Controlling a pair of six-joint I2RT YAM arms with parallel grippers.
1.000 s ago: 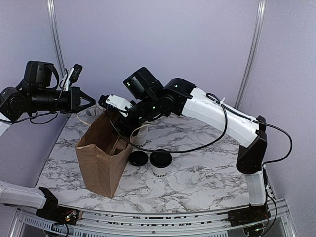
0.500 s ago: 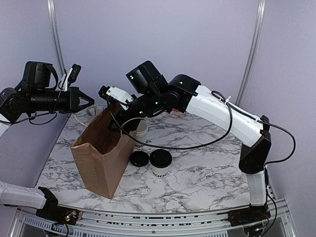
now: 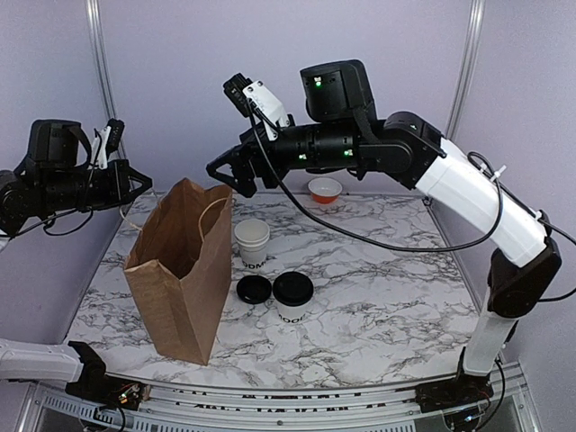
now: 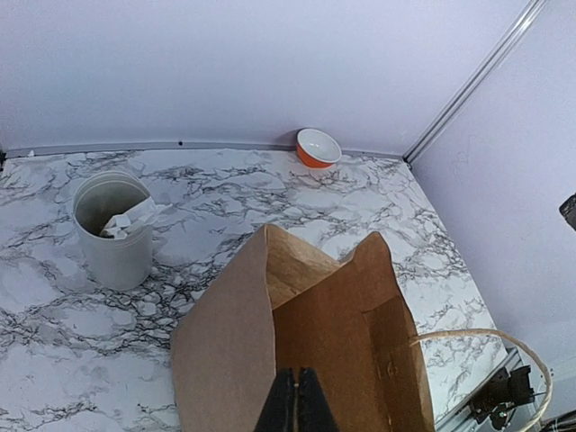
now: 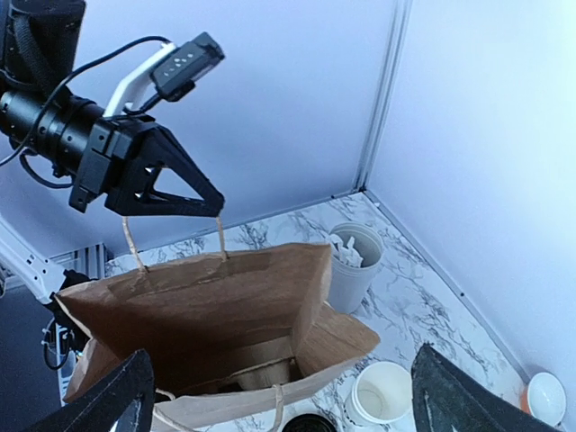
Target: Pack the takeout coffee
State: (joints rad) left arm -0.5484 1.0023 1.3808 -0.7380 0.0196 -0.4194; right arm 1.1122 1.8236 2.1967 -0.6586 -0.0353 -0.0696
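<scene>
Lifting clear: your right end effector (image 3: 223,178) was down at the mouth of the bag (image 3: 180,279) a second ago. It has now swung up and back to hang above the bag's far rim, jaws spread wide with nothing between them. That reads as a let-go and a retreat rather than a fresh reach. Your left end effector (image 3: 135,184) hasn't loosened at all. Its fingers are pressed together, pinching the handle (image 5: 219,236) and holding that side up. It has drawn a touch to the left, so the bag stands straighter with its mouth gaping. Look down through the right wrist view and you'll see something pale sitting in the shadow at the bottom of the bag, but I can't tell you what it is. What you can see plainly is the coffee (image 3: 292,301). It is lidded and upright on the desk (image 3: 387,310), outside the bag and near its right side. A loose lid (image 3: 254,289) lies just beside it, and an open cup (image 3: 252,241) stands behind, close to the bag's far corner. So by my reckoning the packing isn't finished. The right arm is free and open, the bag is held ready, and the lidded cup is the obvious next pick. Watch the upright handle on the bag's right rim when you come back over, since it stands right in the way.
</scene>
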